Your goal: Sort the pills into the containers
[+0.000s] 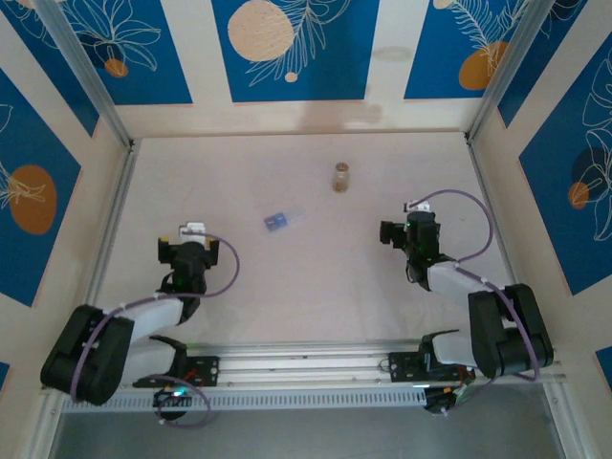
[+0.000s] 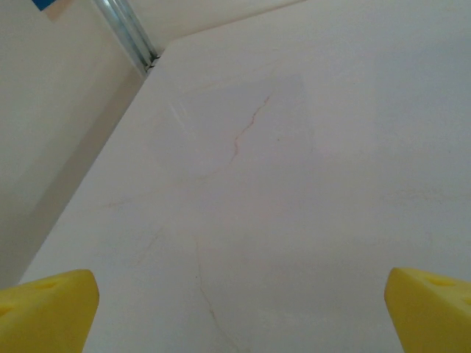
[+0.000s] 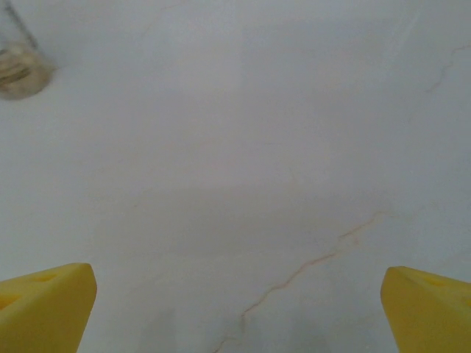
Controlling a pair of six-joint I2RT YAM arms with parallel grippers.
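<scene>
One clear vial (image 1: 340, 176) of tan pills (image 1: 340, 184), one blue-and-clear pill box (image 1: 280, 220) and two robot arms, left arm (image 1: 151, 316) and right arm (image 1: 451, 278), share one table (image 1: 287, 296).

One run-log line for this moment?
left claw open, empty | right claw open, empty | vial standing, untouched | pill box apart from vial, untouched

We read no words, numbers or brands anywhere. A small white tag (image 1: 194, 229) at lower left and a white patch (image 1: 417, 205) at centre right are too small to make out.
</scene>
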